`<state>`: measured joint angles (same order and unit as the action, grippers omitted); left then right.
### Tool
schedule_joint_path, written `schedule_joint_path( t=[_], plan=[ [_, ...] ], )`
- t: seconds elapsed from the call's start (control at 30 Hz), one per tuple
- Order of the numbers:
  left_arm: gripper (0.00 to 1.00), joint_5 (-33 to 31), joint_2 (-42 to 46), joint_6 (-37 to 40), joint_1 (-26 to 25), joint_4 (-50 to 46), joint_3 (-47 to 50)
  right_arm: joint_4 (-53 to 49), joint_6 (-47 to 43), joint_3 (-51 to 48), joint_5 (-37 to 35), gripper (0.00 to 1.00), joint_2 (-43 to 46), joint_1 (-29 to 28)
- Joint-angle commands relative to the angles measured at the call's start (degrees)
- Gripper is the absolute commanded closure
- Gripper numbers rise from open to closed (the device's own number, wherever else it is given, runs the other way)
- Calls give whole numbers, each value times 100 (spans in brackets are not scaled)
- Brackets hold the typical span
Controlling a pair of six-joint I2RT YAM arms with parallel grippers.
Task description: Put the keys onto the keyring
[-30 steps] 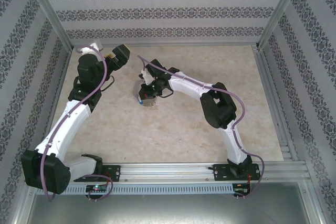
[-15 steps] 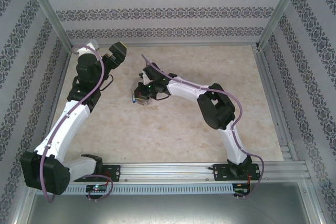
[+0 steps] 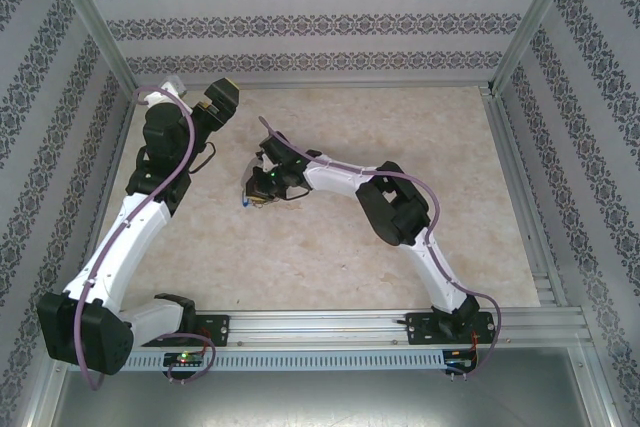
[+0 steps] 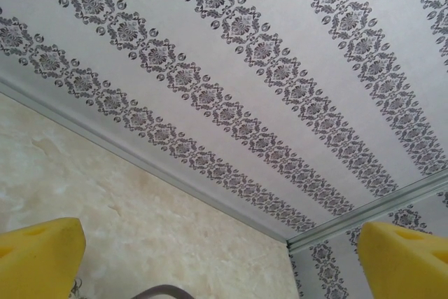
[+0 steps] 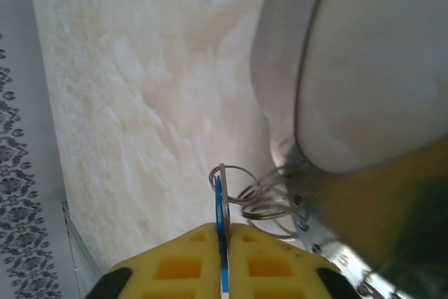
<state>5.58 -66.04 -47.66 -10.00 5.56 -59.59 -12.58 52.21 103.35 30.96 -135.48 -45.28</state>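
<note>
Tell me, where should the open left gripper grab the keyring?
Probably the thin wire loops of the keyring that poke out beside the blue key pinched in the right gripper. The left gripper could come down from its own side, since the right arm crowds the other. The wire is thin, so pinch across one loop.

This is a robot test cell in a lab rather than a home. A left arm [image 3: 122,239] and a right arm [image 3: 441,269] are bolted to an aluminium rail [image 3: 330,326] at the near edge of a marble-look table [image 3: 330,257]. Bare aluminium posts [image 3: 92,23] frame the cell, and its walls [image 3: 320,9] are flat panels of striped damask wallpaper.
</note>
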Motion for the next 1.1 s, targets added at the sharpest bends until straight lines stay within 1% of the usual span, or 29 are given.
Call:
schedule_joint_path(
  t=[0.0,0.1,0.2,0.3,0.43,0.6,0.73,0.93,1.07],
  plan=[
    [0,57,126,-77,69,148,43,27,64,382,53,84,-124,-112],
    [0,47,119,-90,70,160,60,-38,-7,578,128,72,-188,-185],
    [0,65,106,-87,71,173,44,-109,-52,775,186,64,-285,-260],
    [0,70,90,-100,73,208,52,-124,-39,917,239,62,-365,-297],
    [0,75,91,-86,68,219,27,-66,-132,782,214,59,-225,-306],
    [0,75,85,-30,68,195,-18,-21,-388,328,76,52,264,-252],
    [0,74,59,20,68,157,-75,26,-582,-171,-35,48,710,-106],
    [0,140,-14,143,68,36,-198,98,-960,-1031,-184,40,1584,340],
    [0,108,-23,474,68,-265,-386,129,-1305,-1742,-267,34,2378,829]
  ],
)
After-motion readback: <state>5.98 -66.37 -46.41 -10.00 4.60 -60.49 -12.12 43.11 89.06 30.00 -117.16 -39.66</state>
